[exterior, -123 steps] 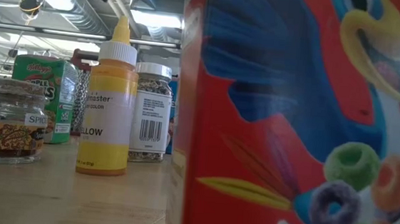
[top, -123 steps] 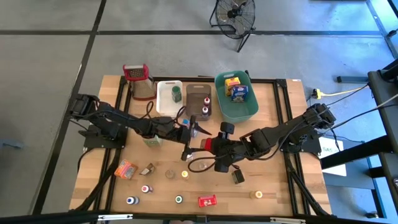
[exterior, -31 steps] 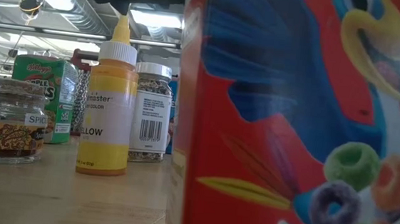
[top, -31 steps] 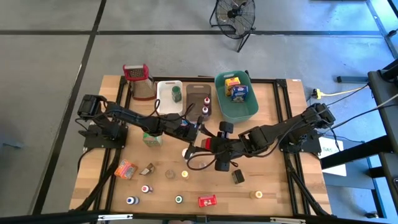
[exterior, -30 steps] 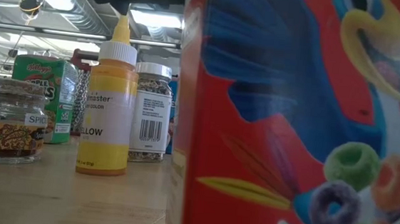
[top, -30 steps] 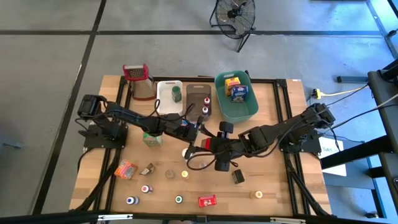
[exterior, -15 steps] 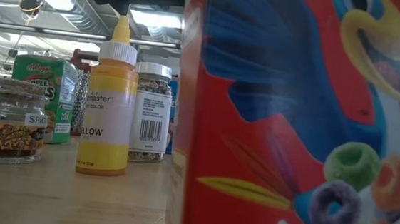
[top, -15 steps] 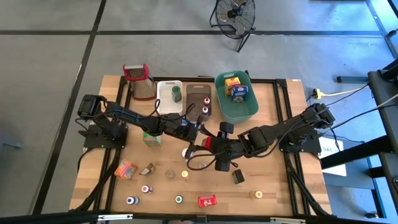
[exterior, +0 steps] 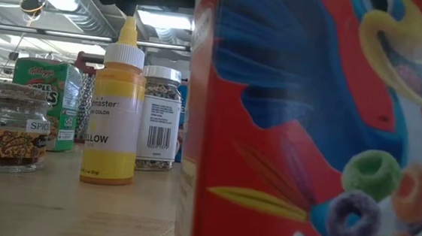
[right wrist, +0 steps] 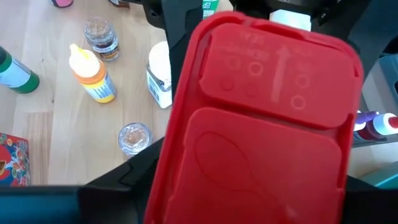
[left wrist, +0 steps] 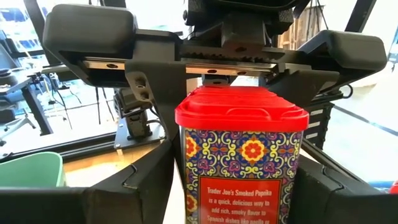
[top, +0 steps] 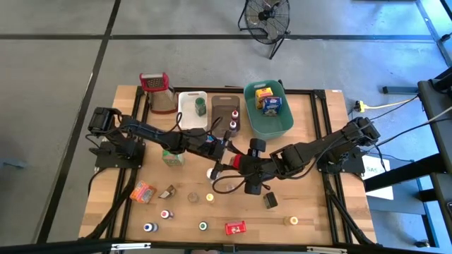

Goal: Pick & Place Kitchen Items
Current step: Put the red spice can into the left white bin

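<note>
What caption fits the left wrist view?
Red-lidded patterned smoked paprika tin standing between two dark tool fingers.

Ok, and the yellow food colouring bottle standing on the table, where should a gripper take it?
Probably from above, closing on the straight round body of the yellow bottle just below its white cap. It stands upright, and the tapered nozzle would likely slip. The sprinkles jar looks close on one side, so the grip is best set across the bottle's free sides.

3 bins: white bin point(top: 182, 113), brown bin point(top: 219, 103), teal bin point(top: 258, 124); also 1 steel grater point(top: 158, 92) and 1 floor fan point(top: 267, 17). Inside them: 1 green bottle point(top: 200, 106) in white, 2 capped bottles point(top: 232, 126) in brown, 2 boxes point(top: 272, 104) in teal. Plus 1 red-lidded tin point(left wrist: 242, 155) held in the air between the grippers, and roughly 12 loose small items point(top: 203, 226) on the tabletop.
</note>
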